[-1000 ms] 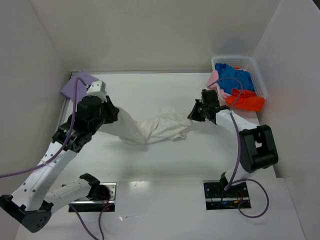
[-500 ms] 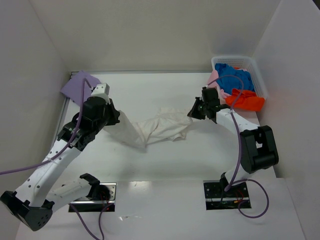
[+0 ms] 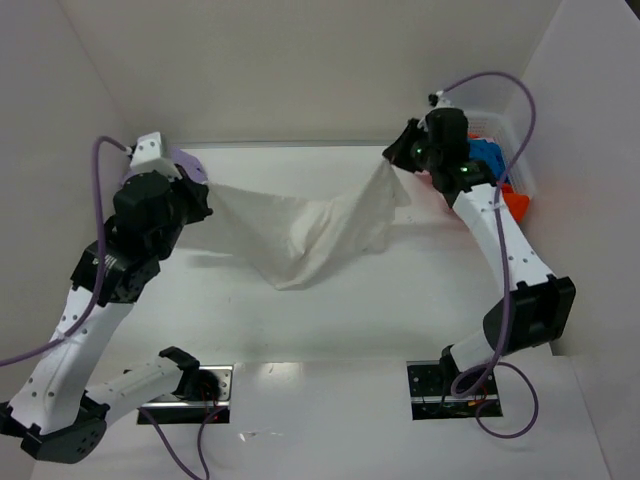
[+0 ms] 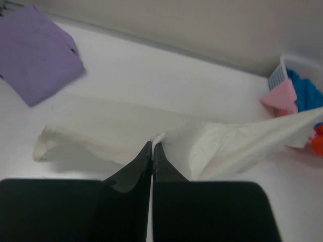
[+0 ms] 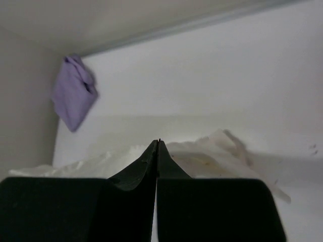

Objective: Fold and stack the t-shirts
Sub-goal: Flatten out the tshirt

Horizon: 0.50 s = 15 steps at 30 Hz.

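An off-white t-shirt (image 3: pixel 305 228) hangs stretched in the air between my two grippers, sagging in the middle above the table. My left gripper (image 3: pixel 203 192) is shut on its left end; the pinched cloth shows in the left wrist view (image 4: pixel 153 143). My right gripper (image 3: pixel 393 158) is shut on its right end, raised near the basket; its jaws are pressed together in the right wrist view (image 5: pixel 157 143). A folded lavender t-shirt (image 3: pixel 178 160) lies at the back left corner, partly hidden by my left arm, and shows in both wrist views (image 4: pixel 35 53) (image 5: pixel 74 93).
A white mesh basket (image 3: pixel 513 150) at the back right holds blue (image 3: pixel 487 157), orange-red (image 3: pixel 514 203) and pale pink (image 4: pixel 281 96) shirts, partly hidden by my right arm. White walls close in the table on the left, back and right.
Both grippers have risen and moved apart toward the back, lifting the off-white shirt off the table and stretching it out between them.
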### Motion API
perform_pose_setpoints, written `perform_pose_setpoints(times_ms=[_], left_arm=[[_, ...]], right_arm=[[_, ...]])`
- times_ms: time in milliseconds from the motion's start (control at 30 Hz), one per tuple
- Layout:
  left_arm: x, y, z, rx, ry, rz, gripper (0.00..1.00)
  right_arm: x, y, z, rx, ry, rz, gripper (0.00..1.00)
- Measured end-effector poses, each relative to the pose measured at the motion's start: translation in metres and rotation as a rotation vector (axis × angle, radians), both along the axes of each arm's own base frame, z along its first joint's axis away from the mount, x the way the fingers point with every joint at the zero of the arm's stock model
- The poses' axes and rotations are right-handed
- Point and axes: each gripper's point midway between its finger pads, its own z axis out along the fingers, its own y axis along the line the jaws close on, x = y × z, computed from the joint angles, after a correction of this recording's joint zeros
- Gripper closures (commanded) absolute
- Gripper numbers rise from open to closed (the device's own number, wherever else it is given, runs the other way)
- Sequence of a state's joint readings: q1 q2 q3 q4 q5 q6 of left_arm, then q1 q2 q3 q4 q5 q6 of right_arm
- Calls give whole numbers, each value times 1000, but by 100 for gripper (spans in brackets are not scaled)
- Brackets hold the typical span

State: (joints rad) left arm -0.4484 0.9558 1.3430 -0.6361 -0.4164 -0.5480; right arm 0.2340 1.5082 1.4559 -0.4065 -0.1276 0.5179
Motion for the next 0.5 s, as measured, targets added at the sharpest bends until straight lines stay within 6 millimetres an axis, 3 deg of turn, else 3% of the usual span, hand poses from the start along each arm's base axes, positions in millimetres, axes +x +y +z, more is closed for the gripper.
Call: perform_pose_setpoints(times_ms=[133,267,367,500], left_arm=[[-7,27,46,-1,-111,113,100],[-22,58,76,5,-192,244,100],[-30,76,83,19,-217,321,100],[-37,92,87,27,-234,408,100]], right_arm=[[1,-25,98,35,-201,-45,99],[-14,-56,167,46,-346,-109,99],[-33,-68,196,45,-414,-130,99],[-58,-82,212,30,-446,-150,99]])
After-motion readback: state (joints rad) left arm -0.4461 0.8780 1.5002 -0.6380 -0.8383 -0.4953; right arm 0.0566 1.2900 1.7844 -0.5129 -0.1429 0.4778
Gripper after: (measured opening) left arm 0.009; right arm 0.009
